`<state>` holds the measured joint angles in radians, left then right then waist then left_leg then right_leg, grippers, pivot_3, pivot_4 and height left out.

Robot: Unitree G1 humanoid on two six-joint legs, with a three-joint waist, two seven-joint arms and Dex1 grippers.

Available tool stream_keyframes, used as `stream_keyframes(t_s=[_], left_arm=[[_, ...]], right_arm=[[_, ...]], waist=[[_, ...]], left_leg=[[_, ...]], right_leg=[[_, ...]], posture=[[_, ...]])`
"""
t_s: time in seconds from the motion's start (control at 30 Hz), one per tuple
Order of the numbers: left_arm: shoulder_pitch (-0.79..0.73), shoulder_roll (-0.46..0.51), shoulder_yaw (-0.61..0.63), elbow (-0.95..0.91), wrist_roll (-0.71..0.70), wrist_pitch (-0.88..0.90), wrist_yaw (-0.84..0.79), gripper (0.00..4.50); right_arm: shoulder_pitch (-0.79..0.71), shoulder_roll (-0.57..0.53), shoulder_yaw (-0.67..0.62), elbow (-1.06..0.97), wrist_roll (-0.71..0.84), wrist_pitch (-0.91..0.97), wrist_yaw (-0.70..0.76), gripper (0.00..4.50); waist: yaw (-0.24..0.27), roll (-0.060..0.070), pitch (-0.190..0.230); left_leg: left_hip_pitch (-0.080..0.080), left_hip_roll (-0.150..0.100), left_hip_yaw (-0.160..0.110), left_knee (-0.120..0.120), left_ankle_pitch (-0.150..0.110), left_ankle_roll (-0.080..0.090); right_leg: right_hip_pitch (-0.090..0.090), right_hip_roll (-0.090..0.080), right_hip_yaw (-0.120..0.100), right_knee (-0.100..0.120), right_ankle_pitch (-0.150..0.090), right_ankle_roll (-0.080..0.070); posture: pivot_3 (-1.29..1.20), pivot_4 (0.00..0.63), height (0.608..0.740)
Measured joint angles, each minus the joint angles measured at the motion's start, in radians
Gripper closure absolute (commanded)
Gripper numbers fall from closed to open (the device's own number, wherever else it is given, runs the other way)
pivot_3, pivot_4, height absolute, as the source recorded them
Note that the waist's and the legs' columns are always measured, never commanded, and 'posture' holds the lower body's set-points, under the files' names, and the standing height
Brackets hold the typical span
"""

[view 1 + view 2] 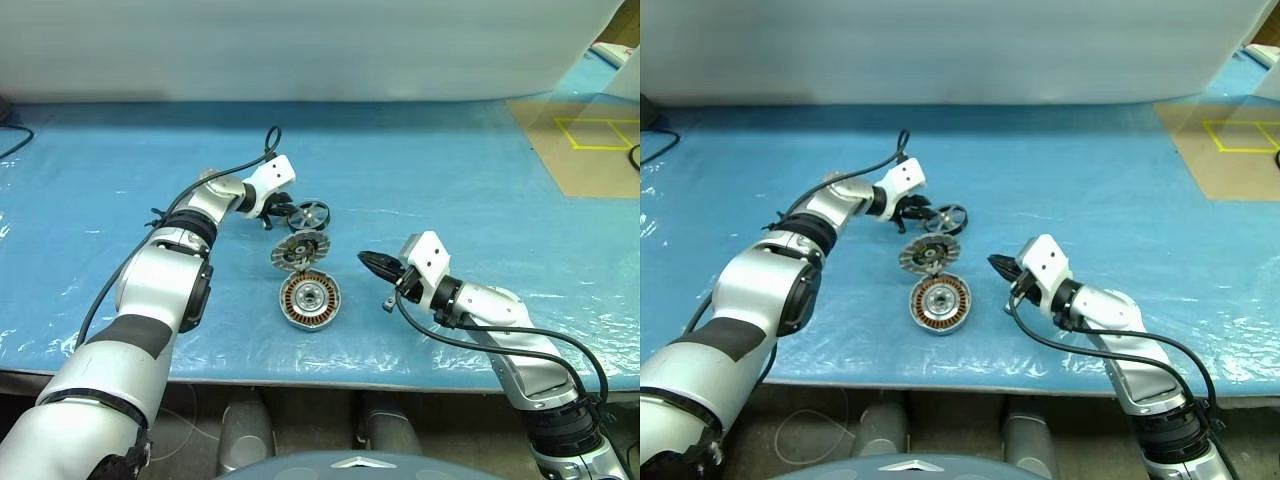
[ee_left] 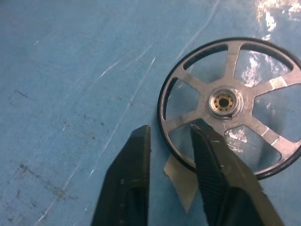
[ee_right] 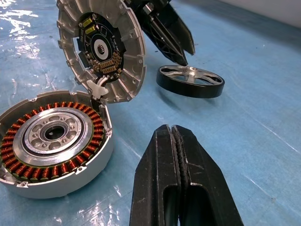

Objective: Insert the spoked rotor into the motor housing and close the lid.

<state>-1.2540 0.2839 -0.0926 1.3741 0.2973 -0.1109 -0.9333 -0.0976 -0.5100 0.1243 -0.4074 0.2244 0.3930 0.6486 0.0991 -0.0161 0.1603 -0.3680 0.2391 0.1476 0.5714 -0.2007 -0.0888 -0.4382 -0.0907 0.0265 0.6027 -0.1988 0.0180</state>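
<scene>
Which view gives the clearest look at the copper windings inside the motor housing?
The right wrist view: the motor housing sits close, its copper winding ring and silver hub plain. Both eye views show it small, from above, below the open lid. The left wrist view shows the spoked rotor instead.

The upright lid (image 3: 101, 52) stands behind the motor housing (image 3: 54, 141).

Left end effector (image 1: 917, 214) at spoked rotor (image 1: 950, 218), motor housing (image 1: 939, 304) with lid (image 1: 929, 253) raised, right end effector (image 1: 999, 265) nearby
</scene>
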Motion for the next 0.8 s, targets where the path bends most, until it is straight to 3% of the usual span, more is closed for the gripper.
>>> stream_keyframes(t_s=[0.47,0.8], left_arm=[[-0.048,-0.044,0.022,0.000,-0.023,0.067,-0.121,2.06],[-0.071,-0.062,-0.010,0.000,0.006,0.078,-0.113,2.06]], right_arm=[[0.002,0.000,0.000,0.000,-0.010,-0.001,0.007,4.50],[0.027,0.000,0.001,0.000,-0.020,-0.001,0.003,4.50]], waist=[[0.000,0.000,0.000],[-0.001,0.000,0.000]], left_leg=[[0.000,0.000,0.000,0.000,0.000,0.000],[0.000,0.000,0.000,0.000,0.000,0.000]], right_leg=[[0.000,0.000,0.000,0.000,0.000,0.000],[0.000,0.000,0.000,0.000,0.000,0.000]], posture=[[0.00,0.150,0.740],[0.00,0.150,0.740]])
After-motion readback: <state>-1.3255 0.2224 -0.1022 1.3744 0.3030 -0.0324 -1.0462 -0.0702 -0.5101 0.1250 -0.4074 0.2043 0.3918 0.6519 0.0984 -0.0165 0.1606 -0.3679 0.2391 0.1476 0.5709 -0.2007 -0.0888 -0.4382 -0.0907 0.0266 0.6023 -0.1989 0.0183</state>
